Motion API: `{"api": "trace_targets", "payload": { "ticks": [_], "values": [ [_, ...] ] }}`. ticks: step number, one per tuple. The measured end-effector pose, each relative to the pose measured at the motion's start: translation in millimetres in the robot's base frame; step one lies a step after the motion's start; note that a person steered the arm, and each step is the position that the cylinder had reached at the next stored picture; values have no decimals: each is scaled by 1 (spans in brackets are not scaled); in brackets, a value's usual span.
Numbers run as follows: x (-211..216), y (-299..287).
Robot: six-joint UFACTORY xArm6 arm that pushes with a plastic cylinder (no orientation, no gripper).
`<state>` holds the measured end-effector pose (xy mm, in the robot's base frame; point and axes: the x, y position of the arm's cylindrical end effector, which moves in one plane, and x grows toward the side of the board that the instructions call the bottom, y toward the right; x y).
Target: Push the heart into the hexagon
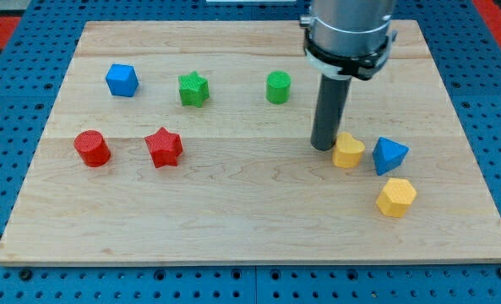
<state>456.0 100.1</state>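
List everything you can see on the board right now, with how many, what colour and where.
cube: one, blue, upper left
star: one, green, top, left of centre
cylinder: one, green, top centre
red cylinder: one, left
red star: one, right of the red cylinder
heart: one, yellow, right of centre
blue triangular block: one, right of the heart
hexagon: one, yellow, lower right
wooden board: one, on blue pegboard
my tip: dark rod, against the heart's left side

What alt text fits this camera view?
My tip touches the yellow heart from the view's left; the yellow hexagon lies lower right, the blue triangle beside the heart. Five other blocks sit on the wooden board.
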Motion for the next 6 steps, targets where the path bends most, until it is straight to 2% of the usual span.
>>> {"api": "trace_targets", "payload": {
  "ticks": [1, 3, 4, 5, 6],
  "values": [
    [-32, -9],
    [16, 26],
    [34, 23],
    [17, -22],
    [33, -68]
  ]
}}
